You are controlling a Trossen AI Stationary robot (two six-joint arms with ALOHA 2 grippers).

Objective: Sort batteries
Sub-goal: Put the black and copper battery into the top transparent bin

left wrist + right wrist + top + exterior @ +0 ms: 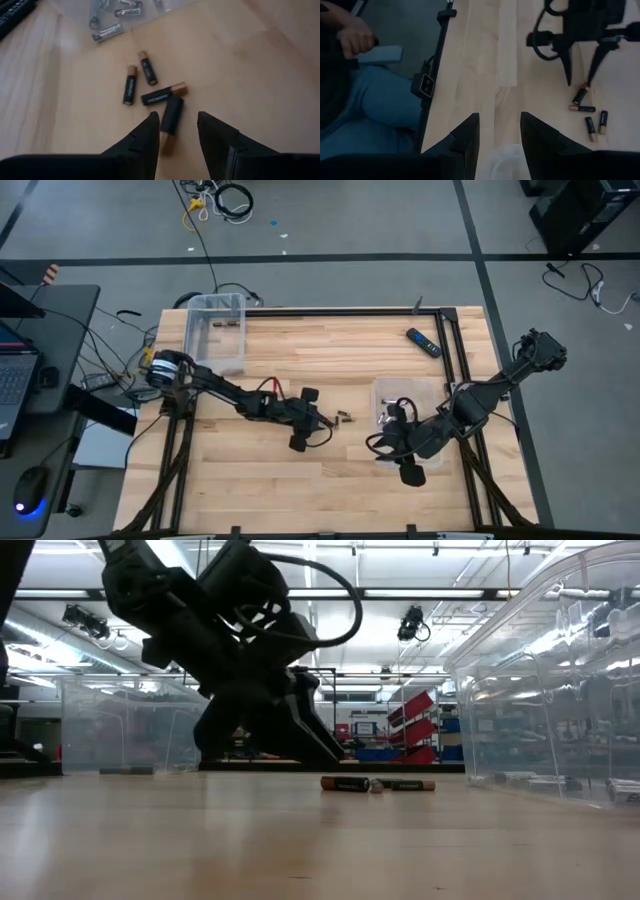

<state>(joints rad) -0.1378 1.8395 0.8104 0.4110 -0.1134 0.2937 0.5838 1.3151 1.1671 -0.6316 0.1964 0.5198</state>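
Batteries (pixel 150 85): four dark cells lie loose on the bare wooden table (pixel 300 490), unsorted; others rest in the clear tray (pixel 385 392) nearby. Left gripper (pixel 177 132) hangs over the nearest cell, fingers spread, gripping nothing. Right gripper (pixel 499 132) waits spread beside the tray. Judgement: sorting is well along, four loose cells remaining.

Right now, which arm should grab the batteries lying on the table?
Probably left. Its open hand hangs right over one loose battery; the right hand sits farther off, by the clear bin.
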